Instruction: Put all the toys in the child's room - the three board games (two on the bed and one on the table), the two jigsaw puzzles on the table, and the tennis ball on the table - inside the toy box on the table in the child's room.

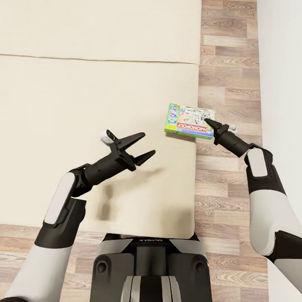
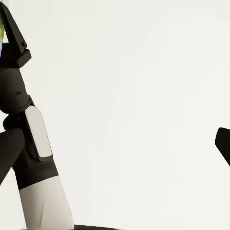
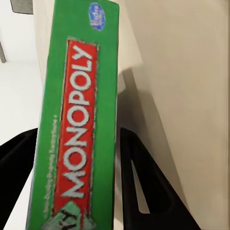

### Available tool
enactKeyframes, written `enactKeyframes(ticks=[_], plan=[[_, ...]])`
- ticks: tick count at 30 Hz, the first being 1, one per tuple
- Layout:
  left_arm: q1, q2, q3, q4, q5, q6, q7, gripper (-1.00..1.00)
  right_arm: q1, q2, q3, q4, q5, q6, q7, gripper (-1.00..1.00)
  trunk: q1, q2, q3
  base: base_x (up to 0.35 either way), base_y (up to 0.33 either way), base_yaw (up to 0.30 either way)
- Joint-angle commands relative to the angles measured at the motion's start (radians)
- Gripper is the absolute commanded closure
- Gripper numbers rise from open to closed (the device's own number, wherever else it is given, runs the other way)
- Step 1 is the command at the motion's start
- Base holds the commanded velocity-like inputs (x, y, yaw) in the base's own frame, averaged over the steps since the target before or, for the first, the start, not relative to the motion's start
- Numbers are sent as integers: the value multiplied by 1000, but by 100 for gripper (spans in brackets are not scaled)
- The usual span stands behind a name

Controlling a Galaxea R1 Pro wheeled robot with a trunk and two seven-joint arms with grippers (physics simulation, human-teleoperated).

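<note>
Right pincer [image 1: 208,122]: at centre right of the head view, fingers on either side of the Monopoly box's green edge, gripping it.
Monopoly box [image 1: 189,121]: flat at the bed's right edge, overhanging the floor.
Left pincer [image 1: 144,147]: jaws spread, holding nothing, above the mattress.
Bed [image 1: 84,105]: plain beige.
Floor [image 1: 228,75]: wood plank.
</note>
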Motion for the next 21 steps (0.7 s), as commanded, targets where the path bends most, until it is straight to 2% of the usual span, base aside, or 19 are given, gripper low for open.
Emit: enactKeyframes(ticks=[1, 6, 9, 10, 13, 14, 17, 21], plan=[[2, 1, 5, 1, -7, 3, 8, -100, 0, -1, -2, 0, 5, 5, 3, 100, 0, 0, 0, 0, 0, 0], [9, 5, 16, 1, -7, 3, 61, -100, 5, -4, -3, -15, 4, 9, 4, 100, 0, 0, 0, 0, 0, 0], [14, 7, 22, 1, -7, 3, 115, -100, 37, -5, -3, -63, 4, 11, 6, 100, 0, 0, 0, 0, 0, 0], [14, 7, 22, 1, -7, 3, 115, -100, 37, -5, -3, -63, 4, 11, 6, 100, 0, 0, 0, 0, 0, 0], [17, 13, 24, 0, -7, 4, 160, -100, 98, -7, -2, -140, 5, 13, 5, 100, 0, 0, 0, 0, 0, 0], [17, 13, 24, 0, -7, 4, 160, -100, 98, -7, -2, -140, 5, 13, 5, 100, 0, 0, 0, 0, 0, 0], [18, 19, 25, 0, -7, 5, 185, -100, 149, -7, -3, -211, 6, 14, 4, 100, 0, 0, 0, 0, 0, 0], [18, 22, 25, 0, -6, 6, 195, -100, 171, -8, -3, -243, 6, 14, 3, 100, 0, 0, 0, 0, 0, 0]])
